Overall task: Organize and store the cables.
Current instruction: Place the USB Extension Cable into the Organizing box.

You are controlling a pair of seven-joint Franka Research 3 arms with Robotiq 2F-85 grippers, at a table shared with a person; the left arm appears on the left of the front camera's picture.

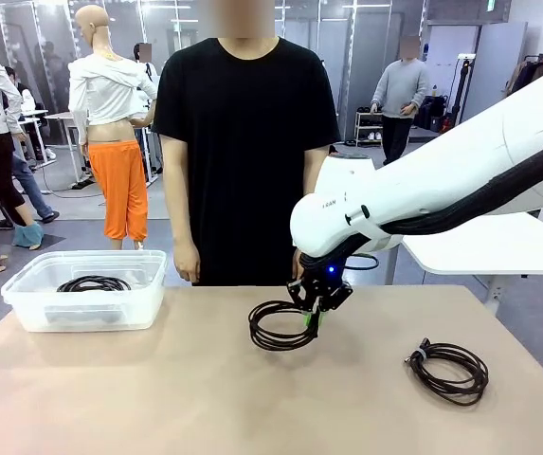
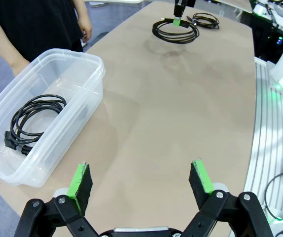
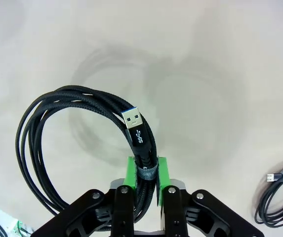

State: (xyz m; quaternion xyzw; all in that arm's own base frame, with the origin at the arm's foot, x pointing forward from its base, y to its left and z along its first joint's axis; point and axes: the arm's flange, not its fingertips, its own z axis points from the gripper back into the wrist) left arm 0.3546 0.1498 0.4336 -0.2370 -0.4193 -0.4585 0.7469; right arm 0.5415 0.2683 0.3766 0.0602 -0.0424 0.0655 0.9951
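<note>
Nearest you in the front view, a spare coiled cable [image 1: 448,372] lies at 4 o'clock on the table [image 1: 157,398], well apart from the right gripper [image 1: 315,313], which is clamped on a USB cable coil [image 1: 279,327] at centre. You cannot tell here whether its low edge clears the table. From the left wrist, the left gripper [image 2: 140,174] stands wide and empty. The clear plastic bin [image 2: 93,74] at 10 o'clock holds a stored cable [image 2: 35,117] whose plug ends are easy to make out. From the right wrist, the pads pinch only the tie [image 3: 146,173] below the USB-A plug [image 3: 133,120], so the loops could swing, slip, or snag the bin's rim. The coil's near side hides behind the fingers. What looks like the spare coiled cable runs off the frame at 4 o'clock.
</note>
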